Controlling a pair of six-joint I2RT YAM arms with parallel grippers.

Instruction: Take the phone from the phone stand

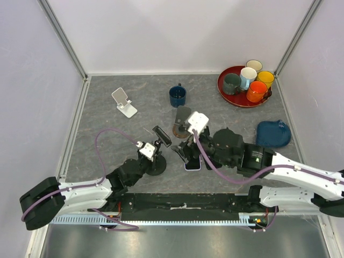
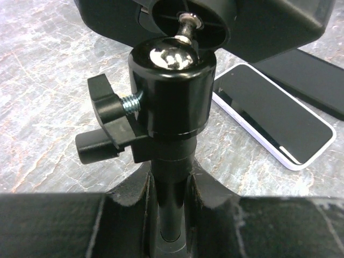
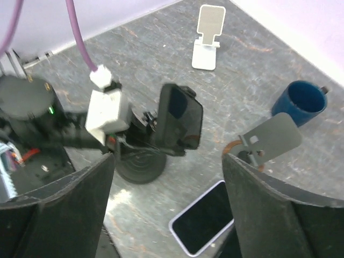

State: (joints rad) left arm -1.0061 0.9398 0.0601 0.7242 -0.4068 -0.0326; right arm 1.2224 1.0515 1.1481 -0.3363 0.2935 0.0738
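Note:
The black phone stand point(image 1: 157, 164) stands on its round base near the table's front; its cradle point(image 3: 180, 123) faces the right wrist camera. My left gripper point(image 1: 152, 157) is shut on the stand's upright pole point(image 2: 171, 209), below the ball joint point(image 2: 172, 86). The phone point(image 1: 193, 162), dark screen in a white case, lies flat on the table just right of the stand. It also shows in the left wrist view point(image 2: 274, 121) and the right wrist view point(image 3: 207, 217). My right gripper point(image 1: 187, 155) hovers open over the phone, with nothing between its spread fingers point(image 3: 59, 209).
A white phone stand point(image 1: 124, 102) sits at the back left. A grey stand on a brown base point(image 1: 181, 121) and a blue mug point(image 1: 177, 95) are behind the grippers. A red tray point(image 1: 224, 92) of cups stands back right, a blue object point(image 1: 273, 133) in front of it.

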